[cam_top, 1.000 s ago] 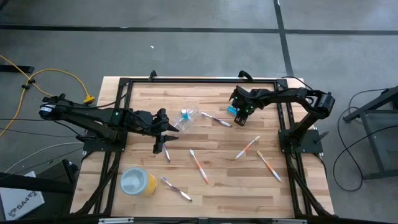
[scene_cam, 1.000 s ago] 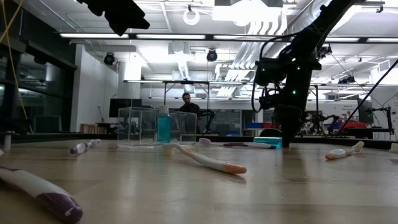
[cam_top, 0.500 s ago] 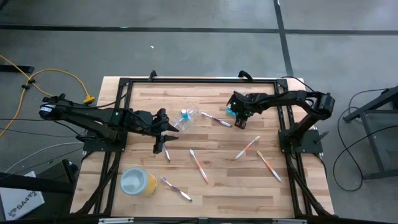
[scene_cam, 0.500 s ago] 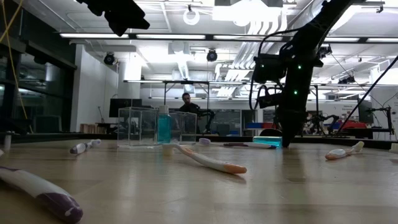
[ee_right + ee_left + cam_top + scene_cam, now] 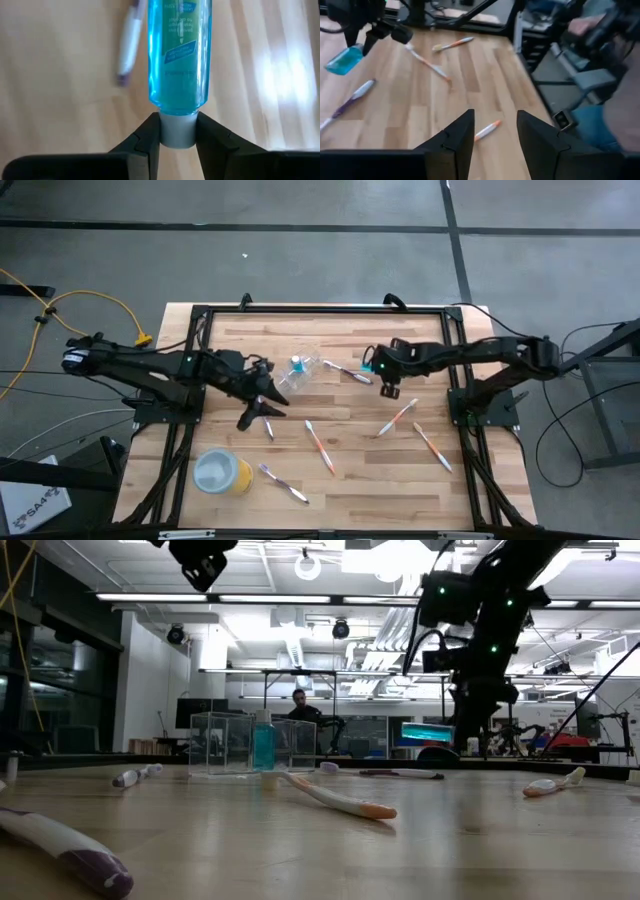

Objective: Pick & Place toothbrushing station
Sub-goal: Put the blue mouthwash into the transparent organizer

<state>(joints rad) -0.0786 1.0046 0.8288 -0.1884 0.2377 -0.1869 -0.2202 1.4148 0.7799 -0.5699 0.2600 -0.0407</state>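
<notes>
Gripping a small blue tube (image 5: 178, 55) by its white cap, the right gripper (image 5: 176, 131) hangs above the wooden table (image 5: 350, 490), beside the clear cup (image 5: 303, 369) where a second tube (image 5: 263, 742) stands. I watch my left gripper (image 5: 494, 131) wait on the cup's other side, fingers apart on nothing. Toothbrushes lie scattered: an orange one (image 5: 320, 446) mid-table, a purple one (image 5: 284, 483) near the yellow cup (image 5: 221, 472). My worry is the hold: the fingers pinch only the cap, so the tube's body could swing or slip free as it travels, and a misjudged descent might clip the cup's rim and tip it over. From overhead the held tube shows only as a speck of blue. The low camera shows the cup's outline plainly, but I cannot tell exactly how high the tube hangs.
</notes>
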